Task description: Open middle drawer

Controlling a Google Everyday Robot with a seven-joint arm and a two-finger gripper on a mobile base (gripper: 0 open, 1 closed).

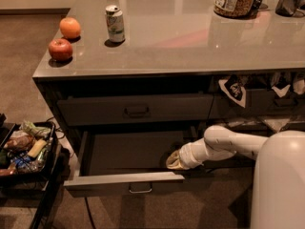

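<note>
Arm (228, 144) reaches from the right into the middle drawer (128, 182), which stands pulled well out of the cabinet. The gripper (174, 161) sits low inside at the drawer's right end, just behind the front panel; it is closed. The drawer's handle (140, 189) is below-left of the gripper. The upper drawer (136, 109) above it is shut. Far up-left on the counter (190, 37) are a can (115, 24), probably an apple (60, 49), and an orange (70, 27).

End effector (174, 162) inside open middle drawer (125, 152)
</note>
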